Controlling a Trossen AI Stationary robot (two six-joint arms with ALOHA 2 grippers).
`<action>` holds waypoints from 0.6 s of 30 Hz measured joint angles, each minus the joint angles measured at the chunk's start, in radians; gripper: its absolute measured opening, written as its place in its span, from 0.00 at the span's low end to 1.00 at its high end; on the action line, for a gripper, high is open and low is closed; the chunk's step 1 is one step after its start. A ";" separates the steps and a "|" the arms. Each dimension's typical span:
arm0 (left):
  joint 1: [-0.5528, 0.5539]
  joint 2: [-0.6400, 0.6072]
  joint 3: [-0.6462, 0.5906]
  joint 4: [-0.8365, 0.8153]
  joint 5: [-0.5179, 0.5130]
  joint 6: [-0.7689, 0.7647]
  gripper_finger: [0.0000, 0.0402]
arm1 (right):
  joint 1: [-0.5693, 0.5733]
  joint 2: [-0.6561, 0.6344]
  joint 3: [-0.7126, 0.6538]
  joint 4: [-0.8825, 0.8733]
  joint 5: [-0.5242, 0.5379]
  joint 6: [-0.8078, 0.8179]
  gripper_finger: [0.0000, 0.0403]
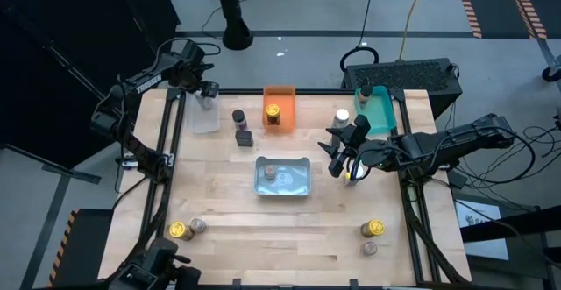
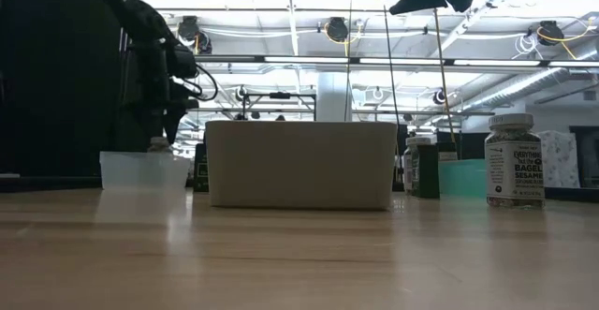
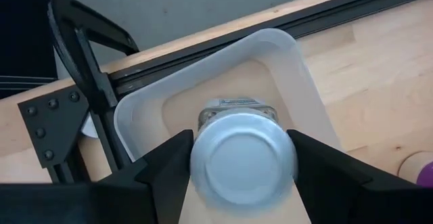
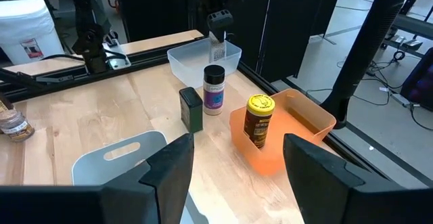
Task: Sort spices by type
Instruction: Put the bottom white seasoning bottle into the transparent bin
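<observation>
Roughly partway, by my reckoning. Left gripper (image 3: 237, 183) hung over the clear bin (image 1: 204, 115) at upper left of the high view, its jaws either side of a silver-lidded jar (image 3: 242, 163) inside the bin's walls. Whether the pads pinched the jar or had just let go, I could not tell; it looked like a placement in hand.

Bins along the far edge: orange bin (image 1: 280, 106) held one gold-lidded jar (image 1: 273, 113); teal bin (image 1: 379, 110) at upper right held a dark-lidded jar (image 1: 365, 91). Grey tray (image 1: 283, 176) at centre frame held what looked like one small jar, lid too small to read.

Loose on the worktop (image 1: 289, 237):
- black-lidded jar (image 1: 237, 117) and a dark square tin (image 1: 244, 137), just beside each other between the clear and orange bins
- white-lidded jar (image 1: 341, 116) left of the teal bin
- a pair at lower left: gold lid (image 1: 178, 229) touching or nearly touching a brownish one (image 1: 197, 226)
- a pair at lower right: gold lid (image 1: 373, 229) above a brownish one (image 1: 370, 248)

Right gripper (image 1: 337, 157) hovered right of the grey tray, jaws spread, nothing between them in its wrist view.

Judgement: some jars binned, at least six items not yet sorted, the four near-edge jars farthest from any bin.
</observation>
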 joint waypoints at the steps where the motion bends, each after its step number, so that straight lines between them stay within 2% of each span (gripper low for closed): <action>1: 0.000 0.000 0.001 0.002 0.000 0.001 0.60 | 0.000 0.000 0.000 0.000 0.000 0.000 0.52; 18: 0.000 0.000 0.001 0.008 -0.036 0.024 0.58 | 0.000 0.000 0.000 -0.001 0.000 -0.001 0.52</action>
